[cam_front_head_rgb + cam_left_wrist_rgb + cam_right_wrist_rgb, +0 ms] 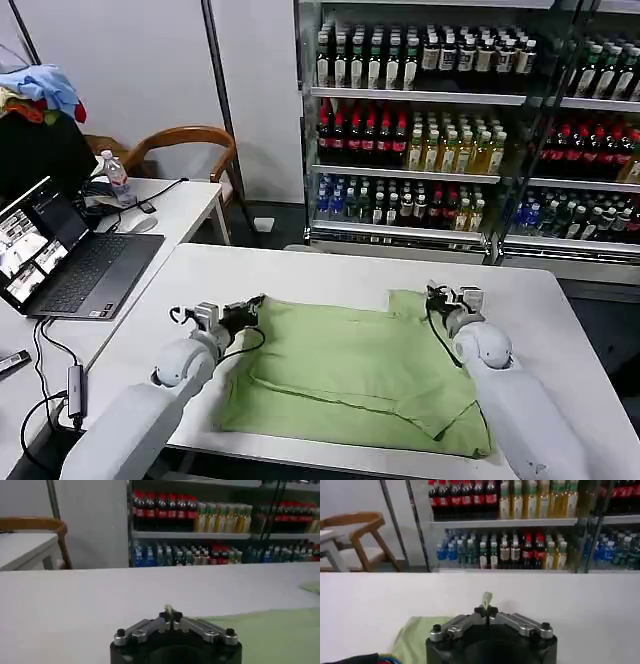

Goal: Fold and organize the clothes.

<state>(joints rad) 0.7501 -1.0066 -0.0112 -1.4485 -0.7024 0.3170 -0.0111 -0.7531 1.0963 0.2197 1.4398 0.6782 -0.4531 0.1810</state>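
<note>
Plain light green polo shirt (350, 370)

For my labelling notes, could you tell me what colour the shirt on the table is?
The shirt is plain light green, clearest in the head view.

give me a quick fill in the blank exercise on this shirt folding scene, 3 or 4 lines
1. The polo shirt lying on the white table is light ____.
2. The left gripper and the right gripper each sit at a ____ corner of the shirt.
3. Both grippers are ____ on a bit of the fabric.
4. The shelves behind the table are stocked with ____.

Missing words: green; far; shut; bottles
</note>
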